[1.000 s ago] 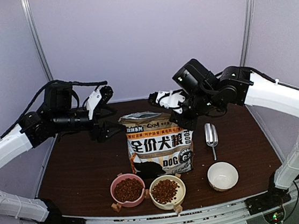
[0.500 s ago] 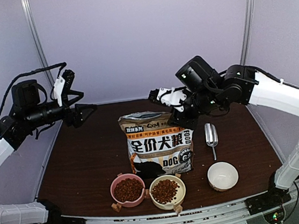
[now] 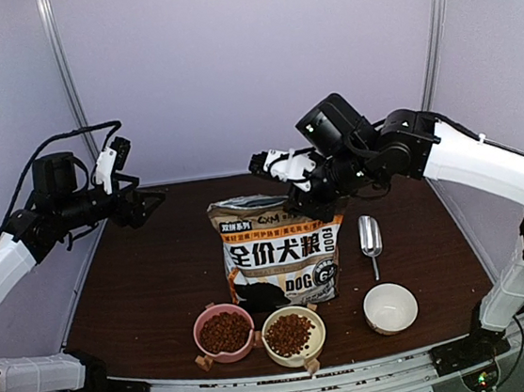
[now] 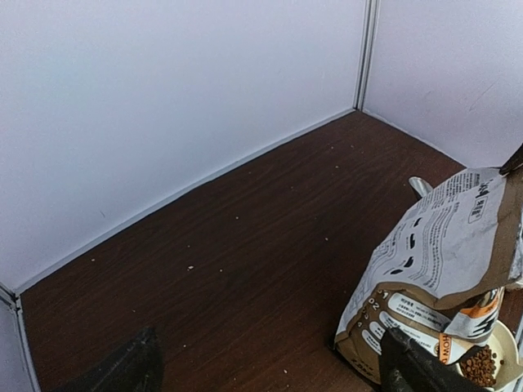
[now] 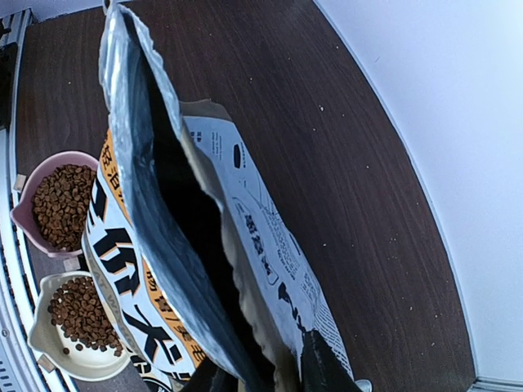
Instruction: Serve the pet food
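Observation:
The pet food fills a pink bowl [image 3: 224,332] and a cream bowl [image 3: 289,333] at the table's front; the same heaps [image 5: 61,204] [image 5: 82,314] show in the right wrist view. Behind them stands the printed kraft bag [image 3: 279,260], mouth open, its dark inside [image 5: 176,204] hiding any contents. My right gripper [image 3: 307,191] [image 5: 265,376] sits at the bag's top right rim, one finger [image 5: 323,367] pressed on the printed back wall, the other on the front side. My left gripper [image 3: 138,186] [image 4: 265,363] hangs open and empty over the far left corner, well away from the bag [image 4: 458,261].
A shiny metal scoop [image 3: 369,237] lies right of the bag. An empty white bowl [image 3: 390,307] stands at the front right. Purple walls close the table's back and sides. Crumbs dot the brown tabletop [image 4: 245,245].
My left arm has pulled away from the bag's left side to the far left and opened its jaws wide. My right gripper has shifted slightly left along the bag's top.

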